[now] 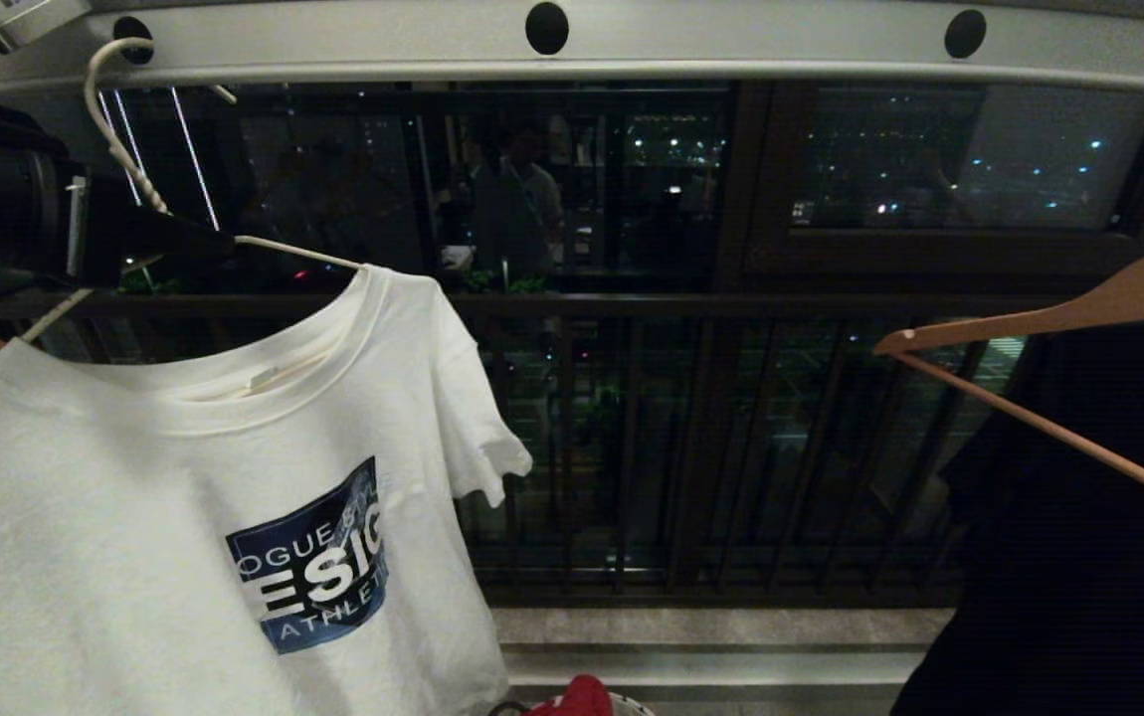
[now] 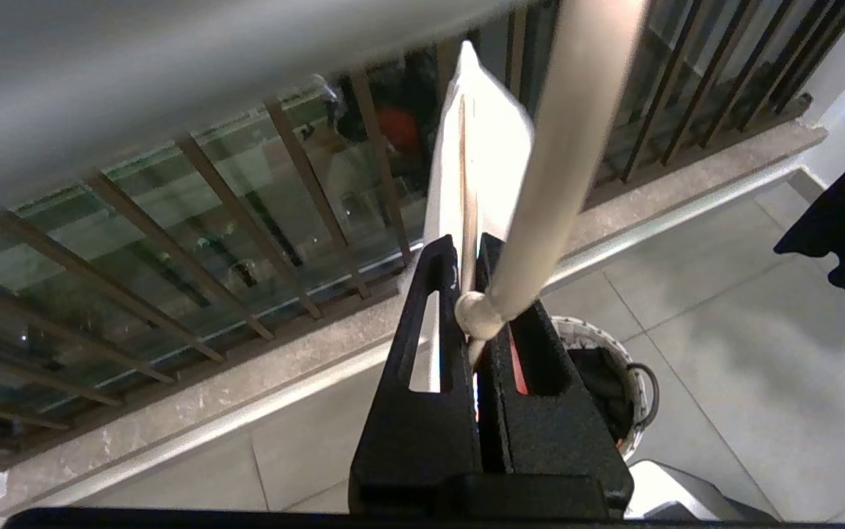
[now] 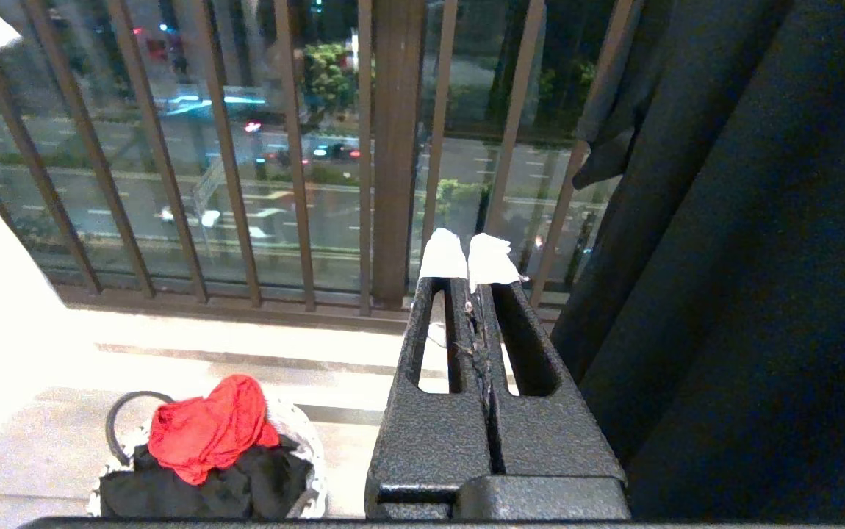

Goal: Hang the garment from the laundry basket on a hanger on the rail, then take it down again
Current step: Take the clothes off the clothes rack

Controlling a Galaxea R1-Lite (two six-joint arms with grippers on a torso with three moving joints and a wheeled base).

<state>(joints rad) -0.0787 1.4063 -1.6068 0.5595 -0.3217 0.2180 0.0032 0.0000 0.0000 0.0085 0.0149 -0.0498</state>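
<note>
The white T-shirt garment (image 1: 184, 497) with its dark blue chest graphic hangs on the thin white wire hanger (image 1: 114, 129). The hanger's hook sits in a hole at the left end of the pale grey rail (image 1: 731, 45). My left gripper (image 1: 222, 243) reaches in from the left just below the twisted neck. In the left wrist view the left gripper (image 2: 468, 253) is shut on the hanger wire (image 2: 469, 220), with the hook (image 2: 562, 147) close in front. The laundry basket (image 3: 294, 441) stands on the floor below. My right gripper (image 3: 470, 257) is shut and empty, low beside a black garment.
A red cloth (image 3: 206, 426) and dark clothes lie in the basket. A brown wooden hanger (image 1: 1049, 318) carries a large black garment (image 1: 1079, 547) at the right. The dark balcony railing (image 1: 632, 438) and a stone sill (image 1: 721, 626) run behind the rail.
</note>
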